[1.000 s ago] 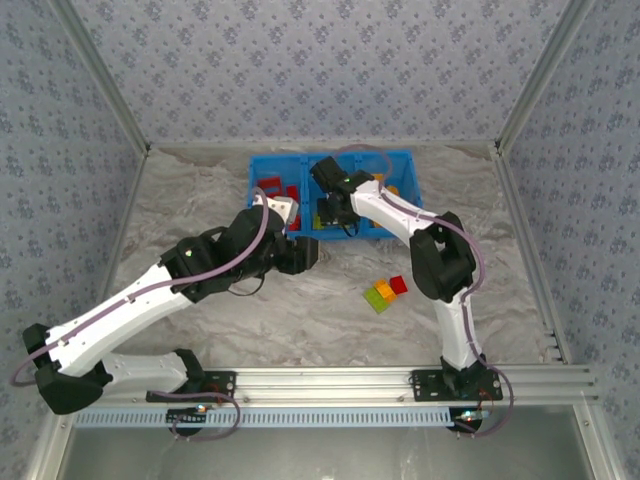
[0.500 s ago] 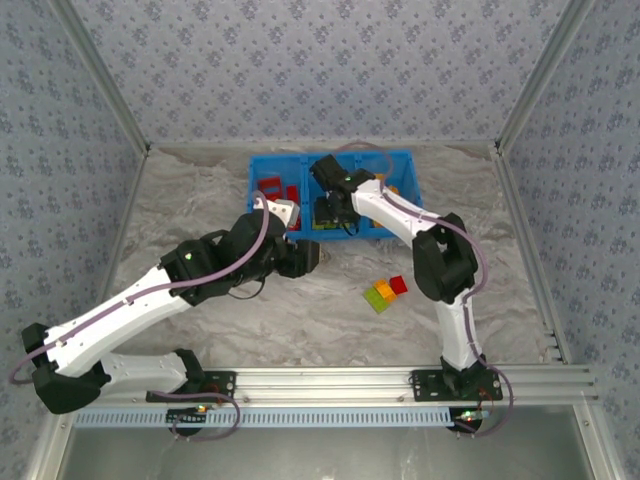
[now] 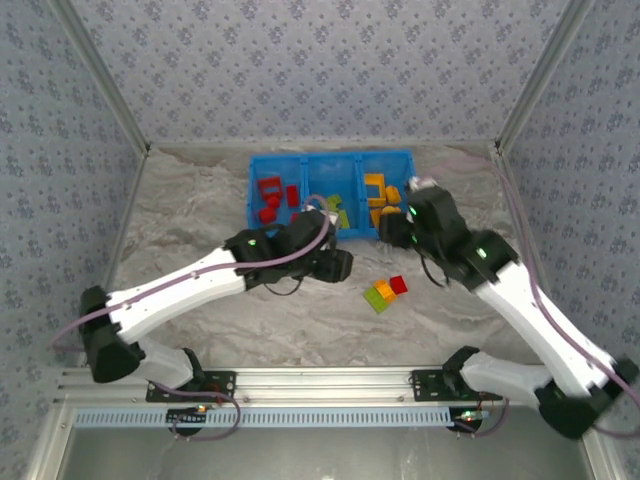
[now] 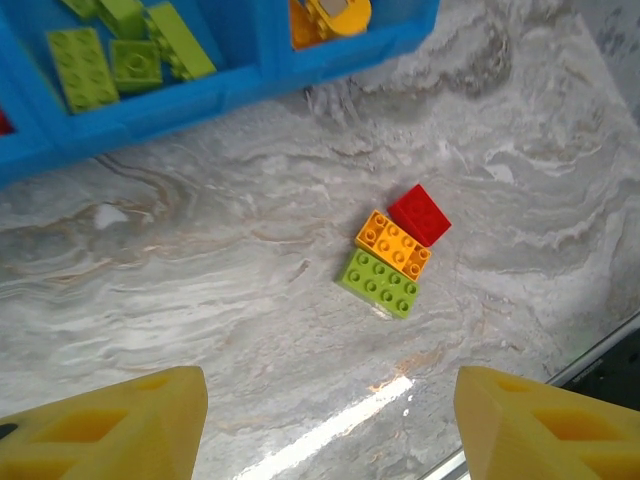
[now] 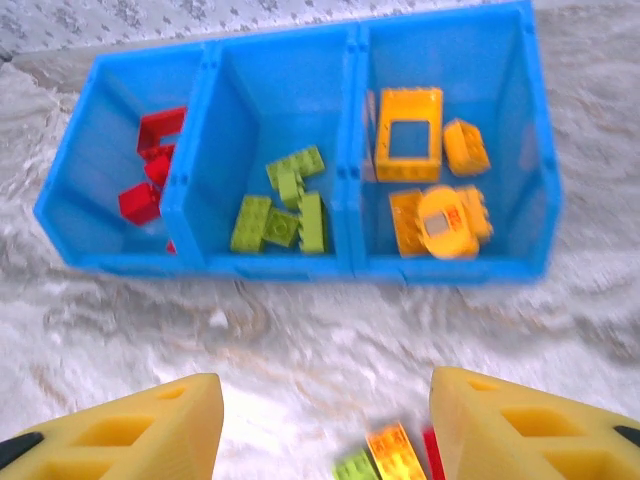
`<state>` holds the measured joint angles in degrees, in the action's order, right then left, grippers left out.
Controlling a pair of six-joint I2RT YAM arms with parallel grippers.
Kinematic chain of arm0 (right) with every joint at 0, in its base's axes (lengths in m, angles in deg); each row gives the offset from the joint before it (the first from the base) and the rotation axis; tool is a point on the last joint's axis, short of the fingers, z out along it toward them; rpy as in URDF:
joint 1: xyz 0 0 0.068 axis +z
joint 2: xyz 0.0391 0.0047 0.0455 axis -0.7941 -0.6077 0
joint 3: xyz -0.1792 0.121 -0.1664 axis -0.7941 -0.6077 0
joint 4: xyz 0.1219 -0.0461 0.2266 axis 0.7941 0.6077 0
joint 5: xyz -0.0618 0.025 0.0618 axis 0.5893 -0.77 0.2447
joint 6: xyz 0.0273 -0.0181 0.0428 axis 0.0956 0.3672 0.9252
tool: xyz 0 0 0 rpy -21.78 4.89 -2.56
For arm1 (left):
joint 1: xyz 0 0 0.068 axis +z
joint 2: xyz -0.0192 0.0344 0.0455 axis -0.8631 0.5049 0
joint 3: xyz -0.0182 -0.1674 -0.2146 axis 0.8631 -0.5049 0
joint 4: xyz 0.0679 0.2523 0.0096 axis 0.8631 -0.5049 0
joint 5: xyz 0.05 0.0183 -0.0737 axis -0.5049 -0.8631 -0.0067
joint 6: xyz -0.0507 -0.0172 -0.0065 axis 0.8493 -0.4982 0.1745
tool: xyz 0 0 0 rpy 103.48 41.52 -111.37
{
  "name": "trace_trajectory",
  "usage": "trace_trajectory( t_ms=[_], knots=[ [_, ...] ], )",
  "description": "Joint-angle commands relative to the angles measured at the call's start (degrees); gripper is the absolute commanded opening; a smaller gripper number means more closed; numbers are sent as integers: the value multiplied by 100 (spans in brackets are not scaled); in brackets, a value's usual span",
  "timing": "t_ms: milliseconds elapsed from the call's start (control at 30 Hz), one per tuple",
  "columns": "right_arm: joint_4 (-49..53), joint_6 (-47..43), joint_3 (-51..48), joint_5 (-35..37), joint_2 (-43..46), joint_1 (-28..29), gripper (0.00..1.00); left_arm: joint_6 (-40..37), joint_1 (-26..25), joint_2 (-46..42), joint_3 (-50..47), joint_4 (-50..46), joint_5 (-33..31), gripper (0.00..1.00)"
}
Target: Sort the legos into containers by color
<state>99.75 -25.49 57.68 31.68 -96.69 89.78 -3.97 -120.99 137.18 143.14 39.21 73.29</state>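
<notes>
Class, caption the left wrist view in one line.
Open left hand over red brick, orange brick, green brick near blue bin.

A grey-white marbled tabletop (image 3: 190,210) spreads between three walls covered in pale blue-grey fabric with a small repeating print: the far wall (image 3: 320,70), the left wall (image 3: 50,170) and the right wall (image 3: 595,180). Slanting aluminium posts (image 3: 100,75) mark the far corners. A slotted aluminium rail (image 3: 330,381) runs along the near edge. The light is soft and even, with one bright glare streak (image 4: 385,395) on the marble.

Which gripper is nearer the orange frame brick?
Right. The right gripper sits just on the near side of the orange frame brick, outside the bin; the left gripper is farther away and leftward.
</notes>
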Motion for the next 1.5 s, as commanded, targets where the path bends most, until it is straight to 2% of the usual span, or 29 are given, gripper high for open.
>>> trace_trajectory(
  t_ms=[0,100,200,367,500,733,833,900,1200,1467],
  knots=[
    [606,275,-720,-200,989,43,59,157,-60,506,188,486,457,67],
    [1211,594,-1000,-185,1594,67,59,204,-127,1031,403,622,618,67],
    [1701,800,-1186,-102,1749,83,58,199,-230,1431,677,558,562,67],
    [1735,1235,-1454,-84,1703,178,57,230,-309,1598,707,657,592,68],
    [1781,1313,-1380,128,1602,260,57,-122,-394,1731,709,641,663,68],
    [2063,1193,-875,265,1612,265,61,-607,-708,2439,928,356,674,81],
    [2197,1137,-721,344,1660,269,65,-1076,-1092,2722,1077,229,101,92],
    [2216,1123,-658,398,1748,253,66,-1238,-1222,2931,1144,126,-222,94],
    [2271,1141,-464,610,2036,260,69,-1666,-1209,3551,1428,214,-321,98],
    [2251,1158,-475,584,2027,252,69,-1868,-854,3899,1688,180,-78,98]
  ],
)
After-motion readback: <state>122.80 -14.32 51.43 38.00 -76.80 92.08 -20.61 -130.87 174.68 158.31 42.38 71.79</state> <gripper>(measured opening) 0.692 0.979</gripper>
